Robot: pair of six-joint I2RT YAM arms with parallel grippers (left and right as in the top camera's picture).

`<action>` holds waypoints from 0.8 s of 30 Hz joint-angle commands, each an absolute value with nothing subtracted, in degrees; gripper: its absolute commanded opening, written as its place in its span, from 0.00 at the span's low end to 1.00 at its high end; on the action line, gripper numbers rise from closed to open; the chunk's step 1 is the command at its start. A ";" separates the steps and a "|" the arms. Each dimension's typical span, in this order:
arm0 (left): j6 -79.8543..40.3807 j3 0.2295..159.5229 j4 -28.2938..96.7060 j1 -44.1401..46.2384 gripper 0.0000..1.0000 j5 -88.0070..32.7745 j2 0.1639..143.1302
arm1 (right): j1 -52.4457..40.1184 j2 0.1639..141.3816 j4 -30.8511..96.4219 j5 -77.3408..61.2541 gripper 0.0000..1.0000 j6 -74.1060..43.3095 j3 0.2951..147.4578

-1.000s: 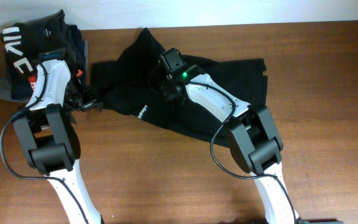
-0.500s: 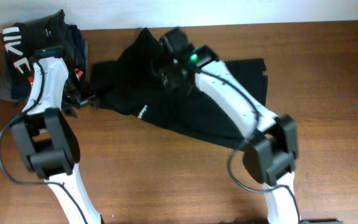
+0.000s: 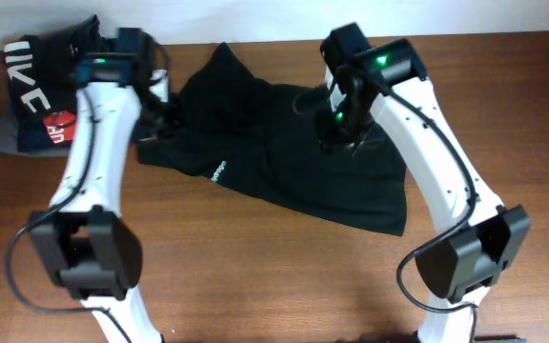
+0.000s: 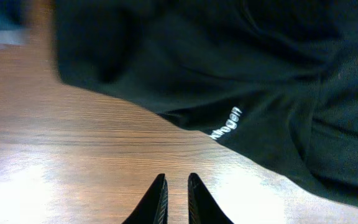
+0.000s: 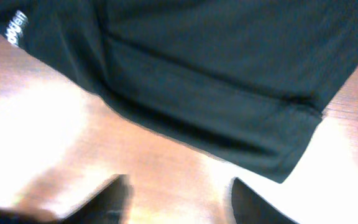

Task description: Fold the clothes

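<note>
So the wooden table (image 3: 255,276) takes up most of the overhead view. The black garment (image 3: 284,162) is spread out flat but rumpled along the far edge, about in the middle, and its near-right corner reaches toward the centre of the table. One point of the cloth pokes up to the far edge.

The left arm (image 3: 98,143) reaches up the left side to the garment's left end, and the right arm (image 3: 427,143) bends in over its right half.

In the far left corner there's a pile of folded stuff just beside the garment: a dark garment with white block letters (image 3: 31,90), a red piece (image 3: 60,129) and a grey one (image 3: 3,138) underneath.

The left gripper (image 4: 174,199) has its fingers (image 4: 157,200) almost together, just a thin slit between them with nothing in it. It sits above the garment's left end.

The right gripper (image 5: 179,199) is blurry in its own camera, but the fingers (image 5: 257,205) stand clearly apart and empty. They're above the garment's right half.

There's also some small white lettering (image 4: 227,122) right by the garment's near edge. It's too small for me to read.
</note>
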State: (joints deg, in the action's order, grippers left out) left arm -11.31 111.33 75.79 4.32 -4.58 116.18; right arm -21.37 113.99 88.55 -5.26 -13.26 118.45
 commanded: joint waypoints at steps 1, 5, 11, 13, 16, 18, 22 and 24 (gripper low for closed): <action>-9.89 110.65 75.68 6.87 0.12 -5.80 119.70 | -22.26 114.85 88.79 -9.06 0.32 -13.58 114.13; -9.87 110.67 75.18 8.36 0.11 -5.69 123.42 | -22.52 114.85 86.48 -9.06 0.14 -14.09 107.70; -9.67 110.67 73.52 7.84 0.07 -5.54 128.73 | -21.04 114.85 78.89 -9.08 0.04 -20.58 96.47; -9.67 110.67 73.19 7.44 0.07 -5.26 129.80 | -20.38 114.85 77.30 -9.10 0.04 -21.56 93.14; -9.67 110.67 72.55 6.90 0.08 -4.91 131.35 | -19.57 114.85 74.13 -9.41 0.04 -21.54 87.92; -9.67 110.65 72.20 6.50 0.07 -4.91 132.00 | -18.98 114.85 71.94 -9.52 0.04 -21.58 84.93; -9.69 110.67 71.53 6.09 0.08 -4.86 133.19 | -16.27 114.85 68.34 -9.69 0.04 -23.03 80.16; -9.67 110.65 71.40 5.93 0.08 -4.82 134.06 | -14.50 114.85 67.40 -10.13 0.04 -23.00 78.24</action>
